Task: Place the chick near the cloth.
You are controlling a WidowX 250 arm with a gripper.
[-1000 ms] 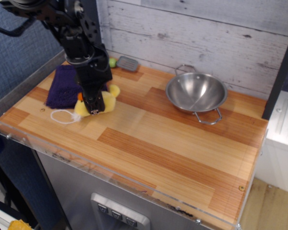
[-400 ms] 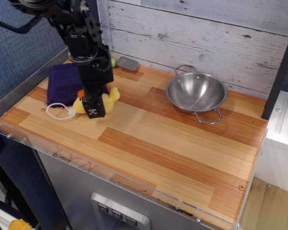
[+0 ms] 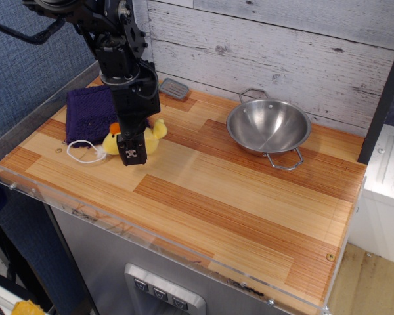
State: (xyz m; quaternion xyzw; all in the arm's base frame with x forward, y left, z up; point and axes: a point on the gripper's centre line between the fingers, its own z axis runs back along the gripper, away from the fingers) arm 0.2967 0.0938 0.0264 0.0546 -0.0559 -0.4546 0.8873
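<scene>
At upper left of the frame, the chick (image 3: 136, 136) lies on the counter (image 3: 249, 197) just beside the cloth (image 3: 88, 113); placement appears achieved; gripper (image 3: 132, 155) grip state cannot be determined; retraction remains.

A robotics test bench dressed as a mock kitchen: a wood-patterned countertop (image 3: 203, 190) edged with a clear plastic lip sits on a grey metal cabinet with a small button panel (image 3: 159, 294) at the front. Behind it, a whitewashed plank backdrop (image 3: 282, 46) stands in for a wall, while blue fabric panelling (image 3: 26, 79) closes the left side. A steel two-handled bowl (image 3: 268, 128) lends a kitchen touch; the black robot arm (image 3: 121, 72) mounted over the counter marks it as a lab.
</scene>
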